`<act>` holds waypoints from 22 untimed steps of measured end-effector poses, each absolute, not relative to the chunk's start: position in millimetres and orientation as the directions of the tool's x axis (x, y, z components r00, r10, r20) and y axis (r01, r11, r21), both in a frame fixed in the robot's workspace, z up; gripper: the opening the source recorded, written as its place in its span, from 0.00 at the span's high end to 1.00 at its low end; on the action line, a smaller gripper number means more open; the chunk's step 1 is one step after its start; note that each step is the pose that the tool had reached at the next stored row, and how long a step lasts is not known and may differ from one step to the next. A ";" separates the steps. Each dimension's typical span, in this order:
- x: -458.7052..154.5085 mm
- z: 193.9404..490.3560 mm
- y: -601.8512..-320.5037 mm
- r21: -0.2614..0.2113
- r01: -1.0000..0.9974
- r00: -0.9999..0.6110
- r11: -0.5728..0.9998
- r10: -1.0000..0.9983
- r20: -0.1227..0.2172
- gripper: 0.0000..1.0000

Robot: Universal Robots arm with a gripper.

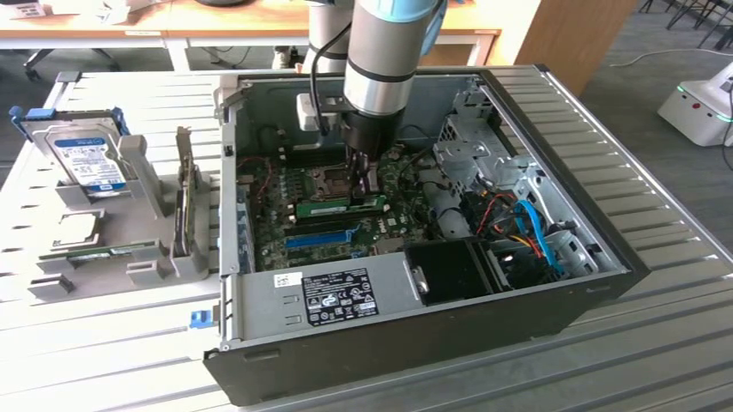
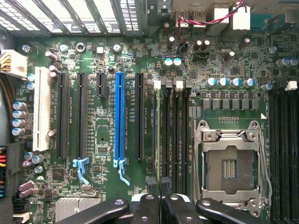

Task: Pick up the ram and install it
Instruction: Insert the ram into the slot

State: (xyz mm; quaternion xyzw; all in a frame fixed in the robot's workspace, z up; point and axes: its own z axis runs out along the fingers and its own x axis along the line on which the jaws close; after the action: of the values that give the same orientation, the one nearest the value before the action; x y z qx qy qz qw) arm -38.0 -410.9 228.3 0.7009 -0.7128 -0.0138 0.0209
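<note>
Green ram stick [image 1: 342,207] stands edge-down near the board's [image 2: 100,135] middle, with the gripper [image 1: 368,192] seemingly pinched shut on its top edge. Keep it level over the black slots [image 2: 175,135] and press evenly.

- My end effector [image 1: 366,190] hangs inside the case [image 1: 401,343], which is open on top.
- Exterior view, 3 o'clock: the drive cage [image 1: 475,142] and cables [image 1: 530,225] crowd close.
- 5 o'clock: a black panel lies flat.
- 9 o'clock: the low motherboard [image 1: 269,193], then the side wall [image 1: 229,184].
</note>
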 end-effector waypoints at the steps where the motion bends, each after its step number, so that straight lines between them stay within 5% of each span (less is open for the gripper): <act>1: -38.0 227.8 -410.9 0.049 -0.999 -0.017 0.017 -1.000 0.010 0.88; 22: -38.0 224.9 -410.9 0.049 -0.999 -0.017 0.017 -1.000 0.010 0.88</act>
State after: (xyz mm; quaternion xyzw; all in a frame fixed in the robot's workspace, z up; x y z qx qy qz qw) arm -38.0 -410.9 224.9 0.7009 -0.7128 -0.0139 0.0209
